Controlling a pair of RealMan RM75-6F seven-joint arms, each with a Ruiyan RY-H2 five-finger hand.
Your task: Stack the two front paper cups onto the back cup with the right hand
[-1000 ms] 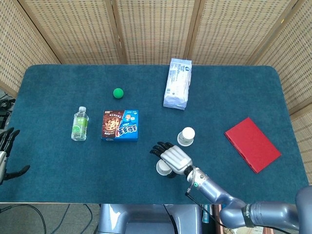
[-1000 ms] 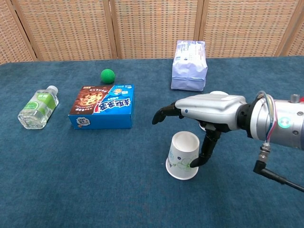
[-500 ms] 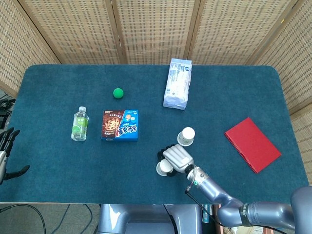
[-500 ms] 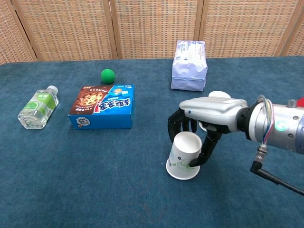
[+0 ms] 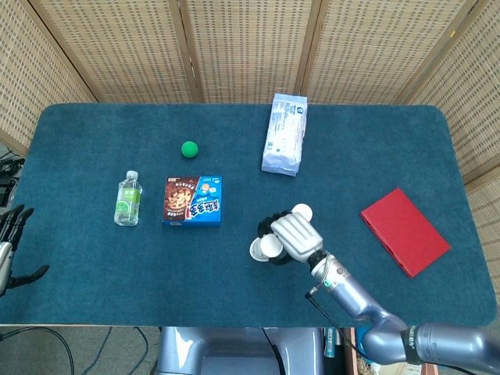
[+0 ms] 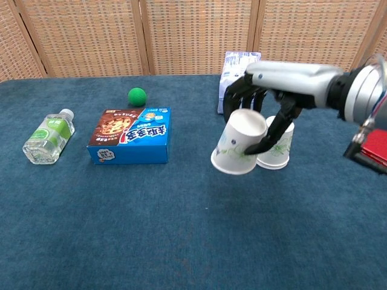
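Behind the desk: folding screens (image 5: 250,47) of woven cane in wooden frames, spanning the whole far side.
Desk (image 5: 94,242): one broad rectangle under a dark teal, carpet-like cloth with rounded far corners.
Red book (image 5: 404,230): one flat, smooth, matte rectangle lying at an angle near the right edge, well apart from the cups.
Packet (image 5: 285,133): one soft, crinkled white and pale blue plastic pack, lying lengthwise at the far middle.
Biscuit box (image 5: 192,201): one flat glossy cardboard carton, blue and brown print, left of the cups.
Bottle (image 5: 128,198): one clear plastic bottle with a green label and white cap, lying on its side left of the box.
Right hand (image 5: 291,237): silver shell with black fingers (image 6: 237,95), wrapped around the held cup from above, the thumb pressing its side; the cup is off the cloth and tilted.
Left hand (image 5: 9,234): dark fingers and part of the silver shell show at the left edge, over the desk's edge, the fingers spread apart with nothing in them.
Paper cups: two visible, both white tapered paper with a faint green print.
Held cup (image 6: 239,142): mouth down and slanted, clear of the cloth, just left of the other cup.
Back cup (image 6: 275,148): standing upside down on the desk, partly behind the right hand; whether the two cups touch is not clear.
Ball (image 5: 189,148): one small round green ball, matte, beyond the biscuit box.
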